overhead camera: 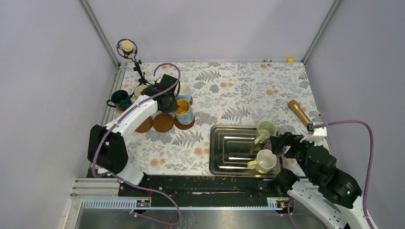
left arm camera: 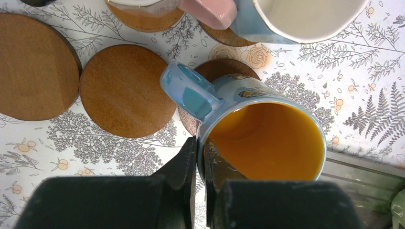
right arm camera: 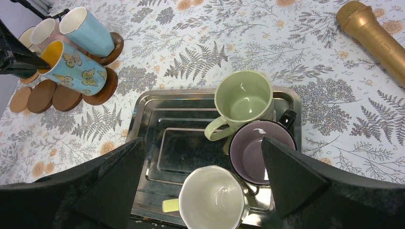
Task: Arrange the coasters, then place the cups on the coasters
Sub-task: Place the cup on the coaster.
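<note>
Left wrist: butterfly mug [left arm camera: 267, 138] within pincer [left arm camera: 199, 149]

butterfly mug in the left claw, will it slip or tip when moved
The butterfly mug looks glazed and glossy, so the left claw, pinching only its rim near the handle, might slip. It is taller than wide, so a sideways push would probably tip it. Looks ceramic: a knock against the light blue mug nearby could chip it.
</note>
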`<state>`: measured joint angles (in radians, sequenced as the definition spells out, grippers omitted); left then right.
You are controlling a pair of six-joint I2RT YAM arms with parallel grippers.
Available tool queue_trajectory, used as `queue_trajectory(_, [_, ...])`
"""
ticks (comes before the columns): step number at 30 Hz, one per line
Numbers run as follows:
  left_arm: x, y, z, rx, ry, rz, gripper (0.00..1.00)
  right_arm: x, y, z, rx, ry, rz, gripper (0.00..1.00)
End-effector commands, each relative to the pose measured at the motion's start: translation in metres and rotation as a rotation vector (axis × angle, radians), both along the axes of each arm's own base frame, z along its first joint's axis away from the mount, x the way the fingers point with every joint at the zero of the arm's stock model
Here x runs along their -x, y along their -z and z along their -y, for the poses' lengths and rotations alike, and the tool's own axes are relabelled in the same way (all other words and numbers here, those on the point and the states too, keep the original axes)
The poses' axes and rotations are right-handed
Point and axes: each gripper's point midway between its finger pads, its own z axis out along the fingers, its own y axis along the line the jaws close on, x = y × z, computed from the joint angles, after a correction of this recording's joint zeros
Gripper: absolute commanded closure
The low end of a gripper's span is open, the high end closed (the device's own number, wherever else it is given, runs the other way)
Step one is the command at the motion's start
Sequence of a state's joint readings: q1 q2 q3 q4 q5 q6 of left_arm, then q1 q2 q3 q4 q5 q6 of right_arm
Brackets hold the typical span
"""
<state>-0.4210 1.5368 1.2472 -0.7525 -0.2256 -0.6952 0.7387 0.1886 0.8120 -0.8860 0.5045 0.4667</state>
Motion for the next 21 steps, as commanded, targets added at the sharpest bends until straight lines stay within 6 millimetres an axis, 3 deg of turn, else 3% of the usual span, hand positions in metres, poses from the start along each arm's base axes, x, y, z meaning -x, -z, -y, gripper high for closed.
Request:
queue_trajectory(1, [-0.030, -0.041, 0.007, 0.001, -0.011, 0.155, 1.00, -0.003, -0.005, 0.000, -0.006, 0.006, 0.025, 0.00])
queue_trajectory(19, [-0.027, -0.027, 0.004, -0.107, 0.012, 0.108, 1.00, -0.004, -0.004, 0.000, 0.003, 0.011, 0.021, 0.00])
queue_trajectory(21, [-0.027, -0.026, 0.004, -0.112, 0.011, 0.099, 0.95, -0.005, -0.004, 0.000, 0.005, 0.011, 0.022, 0.00])
